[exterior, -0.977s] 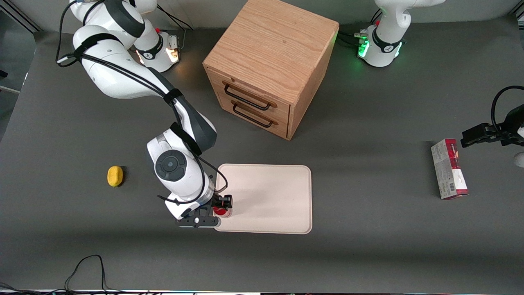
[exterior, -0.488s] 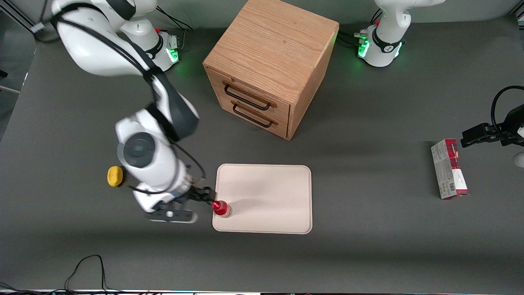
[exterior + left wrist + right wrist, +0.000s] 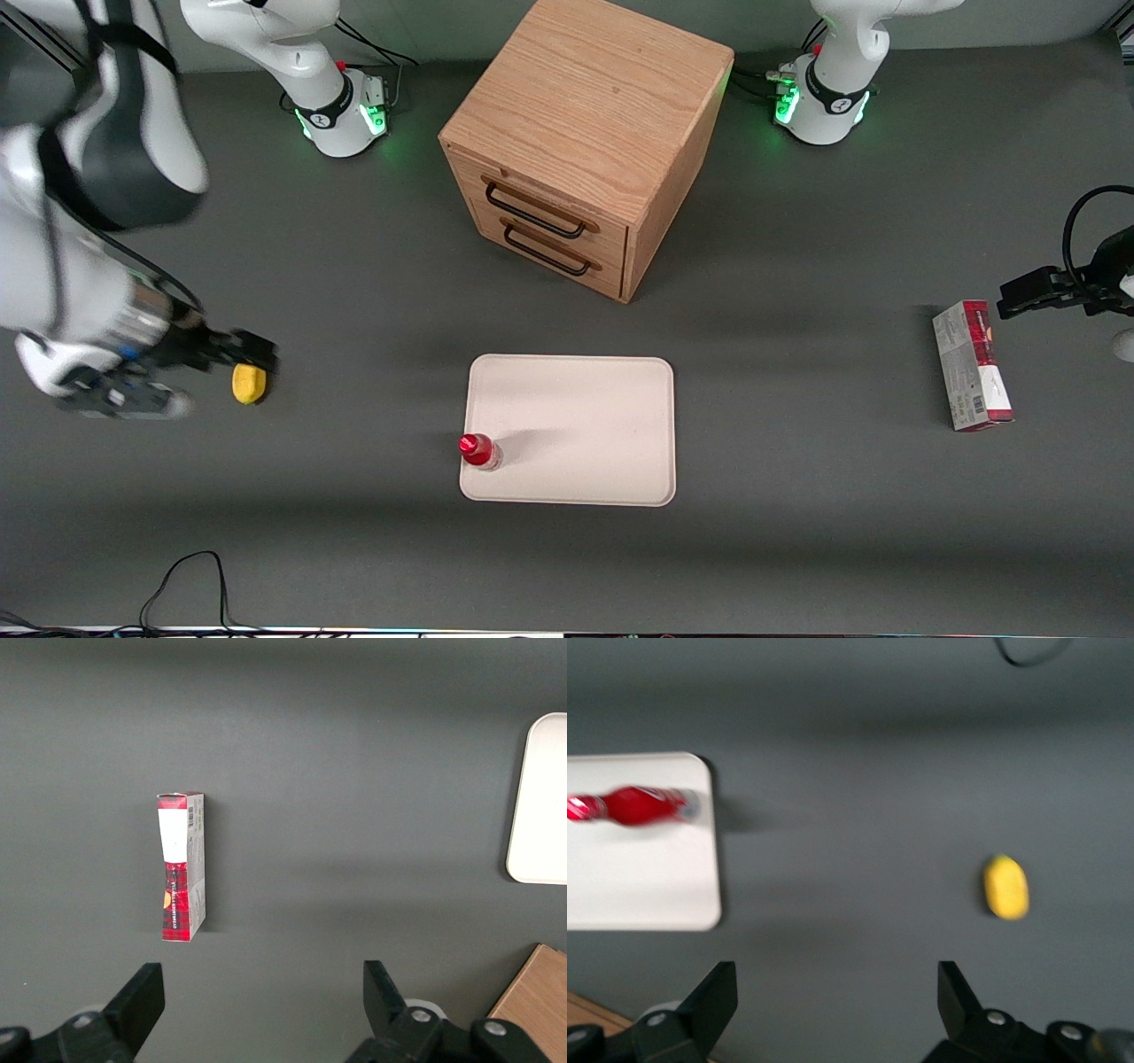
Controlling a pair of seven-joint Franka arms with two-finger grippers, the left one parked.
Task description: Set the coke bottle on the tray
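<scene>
You have the coke bottle standing upright on the tray, in the corner of the tray nearest the front camera at the working arm's end, with its base just inside the rim. Judged from that, the placing is done.

The gripper is well apart from the tray, toward the working arm's end of the table, high above the bare tabletop and well clear of the yellow lemon. Its fingers stand spread wide with nothing between them, so it has let go.

What could still go wrong is mostly about that bottle's footing. It is slim and tall for its base, and it sits close to the tray's rim (closer than you might like). A knock to the table, or an arm sweeping low past the tray, could tip it off the edge onto the tabletop. If you bring the gripper back over the tray, keep it high, because a finger clipping the red cap would be enough.

Also watch the lemon: a low move there would nudge it and it would likely roll.

The wooden cabinet and the red-and-grey box both lie well apart from the tray and seem no concern.
</scene>
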